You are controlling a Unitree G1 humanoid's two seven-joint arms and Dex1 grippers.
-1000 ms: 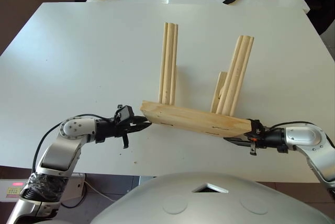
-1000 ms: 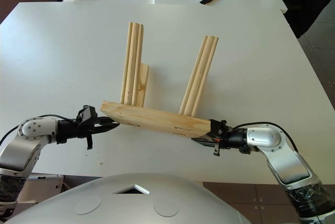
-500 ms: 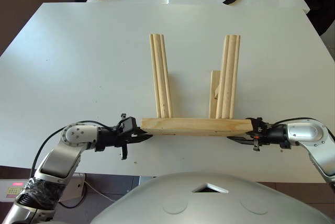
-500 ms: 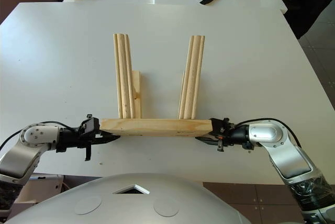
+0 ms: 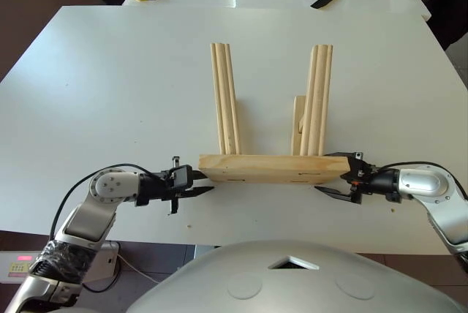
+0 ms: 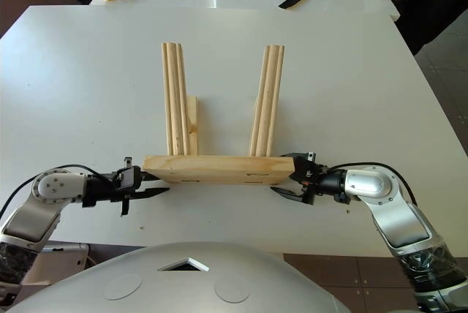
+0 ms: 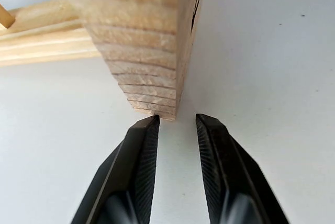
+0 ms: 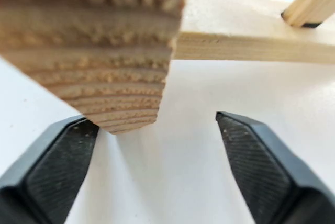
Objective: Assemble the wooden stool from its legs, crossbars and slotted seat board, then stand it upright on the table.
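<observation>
**A:** Wooden stool (image 5: pixel 270 130), then. Where is it, and how will it handle?

**B:** On its side near the surface's (image 5: pixel 110 72) front edge, seat board (image 5: pixel 270 169) on edge, legs (image 5: pixel 225 97) pointing to the far edge. Stiff and light, I judge; take it by the board's two ends. Both my arms lie low and level, left end effector (image 7: pixel 178 119) slightly spread, right end effector (image 8: pixel 155 120) wide, neither pinching.
</observation>
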